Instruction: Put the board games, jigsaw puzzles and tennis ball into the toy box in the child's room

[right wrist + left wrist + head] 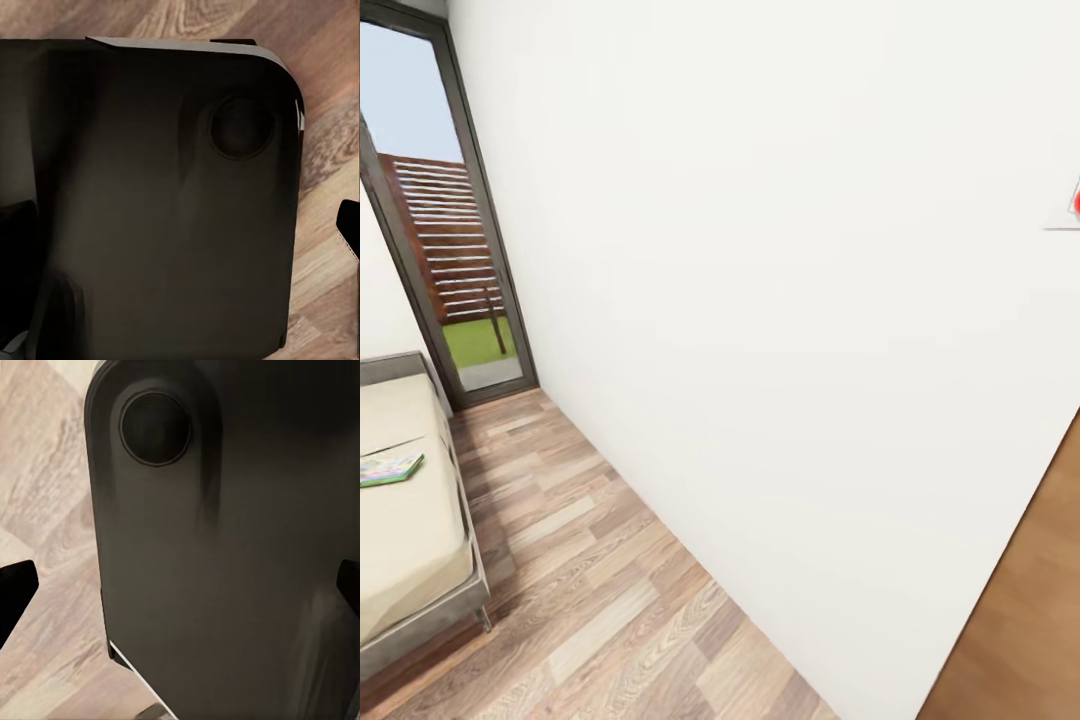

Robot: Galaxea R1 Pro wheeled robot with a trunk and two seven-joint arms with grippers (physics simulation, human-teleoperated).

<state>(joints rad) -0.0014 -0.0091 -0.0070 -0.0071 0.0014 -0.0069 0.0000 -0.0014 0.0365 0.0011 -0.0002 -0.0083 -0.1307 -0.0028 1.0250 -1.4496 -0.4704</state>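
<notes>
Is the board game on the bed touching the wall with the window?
Apart. In the head view the board game lies flat on the bed, and a strip of wood floor separates the bed from the white wall.

We see a cream-beige bed on brown-grey wood-plank floor, a green-and-white board game lying on it, beside a plain white wall and dark-framed window.
</notes>
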